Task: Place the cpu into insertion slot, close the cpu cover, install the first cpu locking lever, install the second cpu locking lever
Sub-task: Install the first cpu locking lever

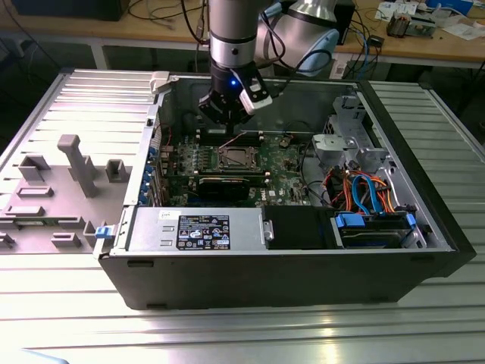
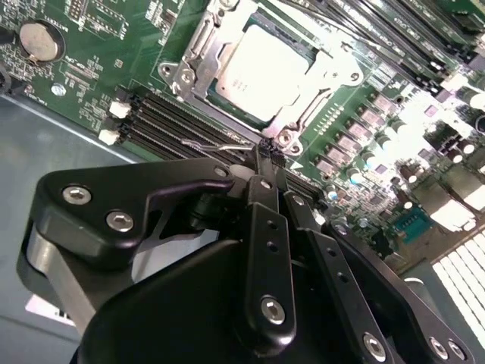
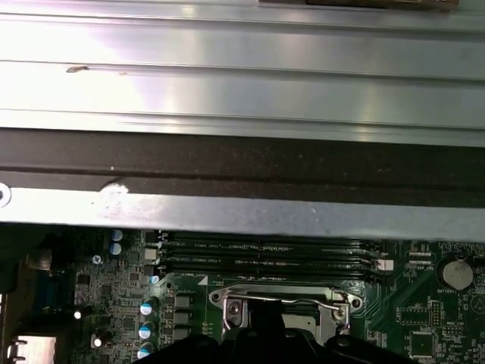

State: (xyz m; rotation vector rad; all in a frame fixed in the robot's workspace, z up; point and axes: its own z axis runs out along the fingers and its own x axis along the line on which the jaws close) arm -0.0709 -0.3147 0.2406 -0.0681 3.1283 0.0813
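Note:
The cpu (image 2: 254, 64), a flat square chip with a silver-grey top, lies in the insertion slot (image 1: 235, 158) on the green motherboard. The cpu cover (image 2: 333, 72), a silver frame plate, lies flat around the chip. A thin wire locking lever (image 2: 216, 144) runs along the socket's side to my fingertips. My gripper (image 2: 265, 152) is shut, its tips meeting the lever's end; I cannot tell whether the wire is pinched between them. In the exterior view the gripper (image 1: 227, 114) hangs inside the open computer case, just above the socket. The socket's edge (image 3: 280, 299) also shows in the first wrist view.
Black memory slots (image 2: 163, 114) lie beside the socket, with a coin battery (image 2: 38, 42) further off. A black graphics card (image 1: 227, 184), a power supply (image 1: 197, 227) and a drive bay with blue and orange cables (image 1: 371, 193) crowd the case. The case wall (image 3: 242, 212) stands close behind.

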